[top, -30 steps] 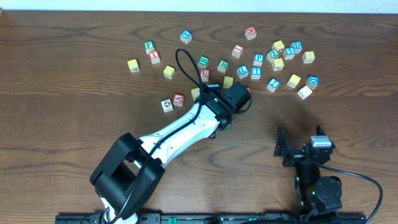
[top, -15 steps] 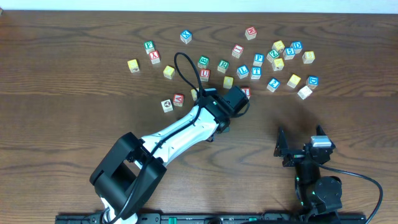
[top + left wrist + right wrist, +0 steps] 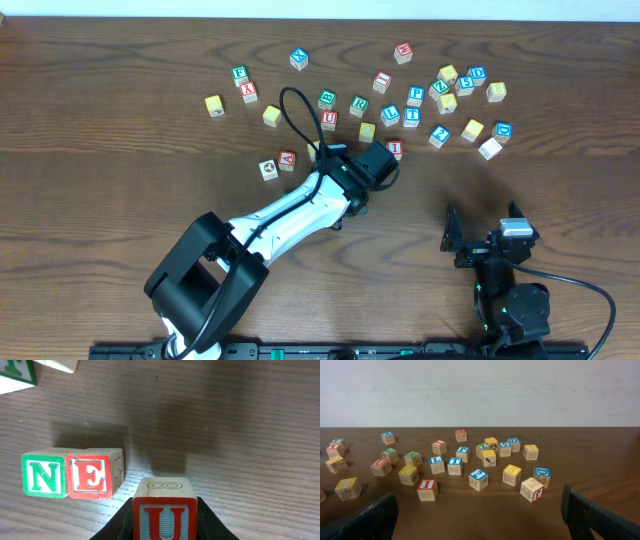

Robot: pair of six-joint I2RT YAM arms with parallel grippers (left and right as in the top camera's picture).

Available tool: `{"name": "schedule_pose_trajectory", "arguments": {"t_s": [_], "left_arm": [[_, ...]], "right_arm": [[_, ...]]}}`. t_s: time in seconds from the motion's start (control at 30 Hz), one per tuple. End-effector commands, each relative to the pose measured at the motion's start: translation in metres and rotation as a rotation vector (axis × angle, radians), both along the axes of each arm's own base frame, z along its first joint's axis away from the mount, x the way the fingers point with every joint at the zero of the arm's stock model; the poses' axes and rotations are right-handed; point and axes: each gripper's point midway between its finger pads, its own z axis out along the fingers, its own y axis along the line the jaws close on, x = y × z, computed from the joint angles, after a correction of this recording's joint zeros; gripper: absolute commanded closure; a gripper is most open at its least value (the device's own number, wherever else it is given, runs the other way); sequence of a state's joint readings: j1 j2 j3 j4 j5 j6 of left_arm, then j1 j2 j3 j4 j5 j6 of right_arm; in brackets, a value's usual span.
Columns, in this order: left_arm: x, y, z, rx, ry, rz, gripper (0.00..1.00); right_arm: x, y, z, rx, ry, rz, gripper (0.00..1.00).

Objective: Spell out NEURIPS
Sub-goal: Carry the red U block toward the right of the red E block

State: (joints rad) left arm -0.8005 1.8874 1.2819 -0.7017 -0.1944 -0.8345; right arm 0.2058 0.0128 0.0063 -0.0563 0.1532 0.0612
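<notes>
My left gripper is shut on a wooden block with a red U. In the left wrist view a green N block and a red E block stand touching in a row on the table. The U block hangs just right of the E, with a gap. In the overhead view the left gripper hides these blocks. Loose I, R, P and S blocks lie behind it. My right gripper is open and empty near the front edge.
Several other letter blocks are scattered across the back of the table, from a yellow one at the left to a white one at the right. A red A block lies beside my left arm.
My left gripper has shifted slightly left and toward the front with the U block, uncovering the red I block. The right arm has not moved.
</notes>
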Motion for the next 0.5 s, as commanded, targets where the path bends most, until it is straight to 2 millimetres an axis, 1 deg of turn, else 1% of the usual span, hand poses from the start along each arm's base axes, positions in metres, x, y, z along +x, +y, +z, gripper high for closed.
{"name": "schedule_pose_trajectory", "arguments": {"t_s": [0.0,0.3,0.47], "left_arm": [[0.001,0.008,-0.008,0.042,-0.002,-0.012,0.90],[0.001,0.010,-0.020,0.060,0.016,-0.009,0.90],[0.006,0.019,-0.022,0.066,0.023,0.018,0.90]], "right_arm": [[0.000,-0.002,-0.001,0.012,0.004,-0.012,0.01],[0.000,-0.002,-0.001,0.012,0.004,-0.012,0.01],[0.000,-0.002,-0.001,0.012,0.004,-0.012,0.01]]}}
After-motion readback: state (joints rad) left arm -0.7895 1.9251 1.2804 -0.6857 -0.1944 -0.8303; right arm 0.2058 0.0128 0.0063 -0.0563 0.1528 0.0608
